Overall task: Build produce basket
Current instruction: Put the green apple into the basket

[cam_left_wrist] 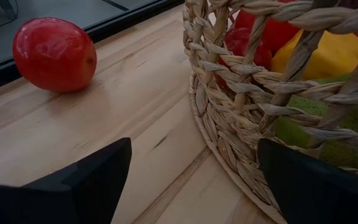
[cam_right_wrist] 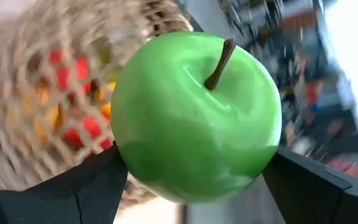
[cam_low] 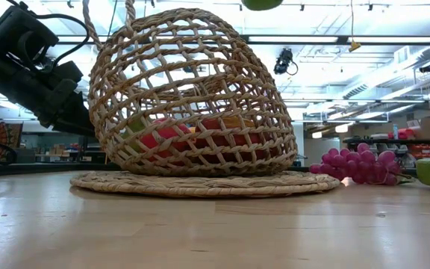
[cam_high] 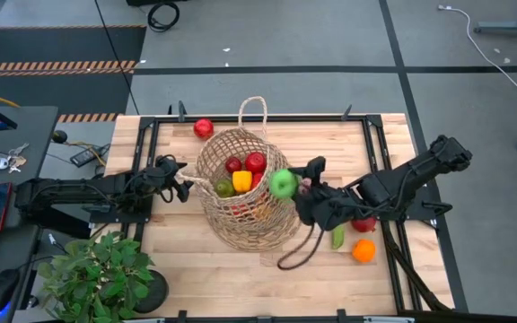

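The wicker basket stands mid-table and holds produce: red apples, a yellow pepper and a green piece. A green apple hangs above the basket's right side, with my right gripper shut on it. My left gripper is open at the basket's left wall; its fingers stand low over the table. A red fruit lies on the table beyond the basket. My right gripper pinches the green apple by its two opposite sides between its two fingers. The fingers come from the table's right, slanting down. The apple is lifted clear over the basket, its stem turned back toward the wrist. My left gripper: I cannot tell whether its finger touches the basket's wall.
Purple grapes lie right of the basket. An orange, a green piece and a red fruit lie under my right arm. A potted plant stands at the near left corner. A black rail frames the table.
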### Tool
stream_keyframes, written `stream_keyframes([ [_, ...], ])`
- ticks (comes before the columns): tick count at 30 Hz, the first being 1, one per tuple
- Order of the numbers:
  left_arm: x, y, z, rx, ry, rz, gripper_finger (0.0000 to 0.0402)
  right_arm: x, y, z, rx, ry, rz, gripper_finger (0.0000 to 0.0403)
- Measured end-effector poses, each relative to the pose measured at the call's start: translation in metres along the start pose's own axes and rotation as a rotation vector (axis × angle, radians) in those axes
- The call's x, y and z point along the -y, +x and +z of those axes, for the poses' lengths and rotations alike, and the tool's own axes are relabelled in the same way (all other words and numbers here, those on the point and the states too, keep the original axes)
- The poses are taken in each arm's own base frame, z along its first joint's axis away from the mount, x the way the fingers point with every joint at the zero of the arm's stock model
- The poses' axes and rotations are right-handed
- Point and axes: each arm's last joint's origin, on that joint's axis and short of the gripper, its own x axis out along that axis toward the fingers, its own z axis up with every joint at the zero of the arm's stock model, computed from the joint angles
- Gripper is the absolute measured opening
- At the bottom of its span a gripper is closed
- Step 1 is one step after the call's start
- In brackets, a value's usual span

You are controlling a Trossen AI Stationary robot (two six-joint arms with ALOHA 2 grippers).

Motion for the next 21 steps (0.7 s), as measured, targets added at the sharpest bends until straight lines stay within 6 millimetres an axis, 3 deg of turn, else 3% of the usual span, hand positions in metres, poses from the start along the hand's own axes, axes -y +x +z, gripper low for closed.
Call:
stream_keyframes([
  [7, 0.0, 0.0, 0.0, 0.0, 0.0, 0.0, 0.0357, 0.008, 0.01, -0.003, -0.023, 0.613, -0.023, 0.0349],
  [10, 0.0, 0.0, 0.0, 0.0, 0.0, 0.0, 0.0357, 0.009, 0.014, -0.004, -0.035, 0.813, 0.054, 0.0349],
  [15, 0.0, 0.0, 0.0, 0.0, 0.0, 0.0, 0.0357, 0.009, 0.02, -0.003, -0.076, 1.025, 0.279, 0.0349],
  [21, 0.0, 0.0, 0.0, 0.0, 0.0, 0.0, 0.0357, 0.008, 0.021, 0.003, -0.078, 1.122, 0.527, 0.0349],
])
